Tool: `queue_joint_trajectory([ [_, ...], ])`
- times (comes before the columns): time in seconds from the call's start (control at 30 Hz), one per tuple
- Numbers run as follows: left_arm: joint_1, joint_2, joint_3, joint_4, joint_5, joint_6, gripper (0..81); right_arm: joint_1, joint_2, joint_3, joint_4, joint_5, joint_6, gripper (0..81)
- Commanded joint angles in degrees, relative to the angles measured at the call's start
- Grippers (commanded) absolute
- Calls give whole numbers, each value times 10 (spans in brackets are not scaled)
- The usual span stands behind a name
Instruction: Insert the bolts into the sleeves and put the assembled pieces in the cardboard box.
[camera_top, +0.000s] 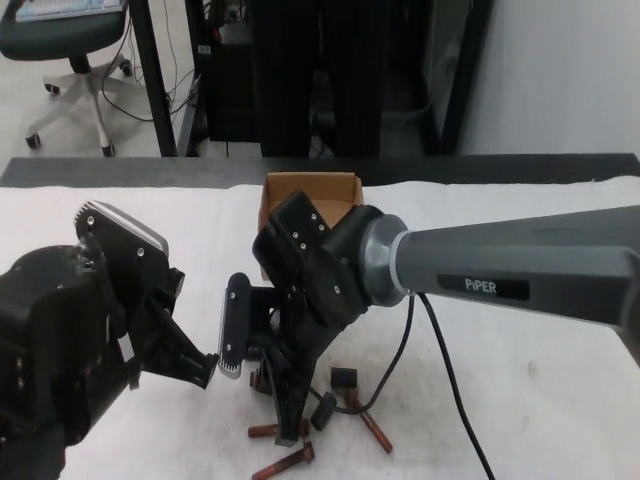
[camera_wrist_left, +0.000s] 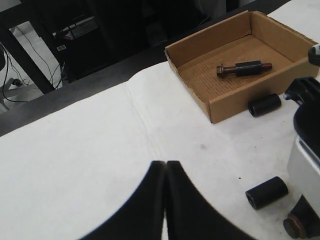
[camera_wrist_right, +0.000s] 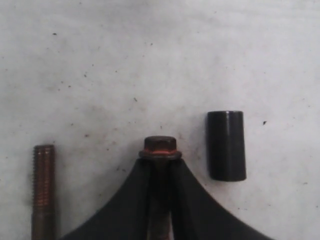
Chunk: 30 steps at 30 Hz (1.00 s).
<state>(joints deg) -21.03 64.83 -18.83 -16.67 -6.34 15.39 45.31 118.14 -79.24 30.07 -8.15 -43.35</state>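
Steadiness is counting most: the right hand (camera_wrist_right: 160, 162) is pinching a bolt (camera_wrist_right: 160, 146) just below its head, fingers (camera_wrist_right: 120, 210) closed on the shank, and should, I judge, be lifting it level toward the sleeve (camera_wrist_right: 226, 145) lying just beside it on the worktop (camera_wrist_right: 150, 60). Its arm is angling steeply down at lower centre of the high view. The left hand (camera_wrist_left: 165, 167) is hovering shut and empty at lower left; one assembled piece (camera_wrist_left: 245, 68) is lying in the cardboard box (camera_wrist_left: 235, 102).
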Motion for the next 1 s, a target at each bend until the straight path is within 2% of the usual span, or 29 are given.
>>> queue_joint_trajectory([
  [0.0, 1, 1, -5, -3, -5, 0, 3, -3, 7, -4, 6, 9, -4, 6],
  [0.17, 1, 1, -5, -3, -5, 0, 3, -9, -21, -4, 11, 9, 13, 6],
  [0.33, 1, 1, -5, 0, 11, 0, 3, -39, -93, -4, 16, 1, 29, 6],
  [0.53, 1, 1, -5, 11, 167, 0, 3, -110, -178, -4, 50, -99, 92, 6],
  [0.7, -3, 1, -28, 29, 245, -1, 3, -166, -217, -3, 113, -181, 108, 7],
  [0.87, -24, 3, -119, 138, 257, 10, 1, -186, -224, -3, 148, -234, 108, 8],
  [0.97, -35, 12, -207, 258, 232, 79, 23, -186, -225, 4, 149, -239, 108, 8],
])
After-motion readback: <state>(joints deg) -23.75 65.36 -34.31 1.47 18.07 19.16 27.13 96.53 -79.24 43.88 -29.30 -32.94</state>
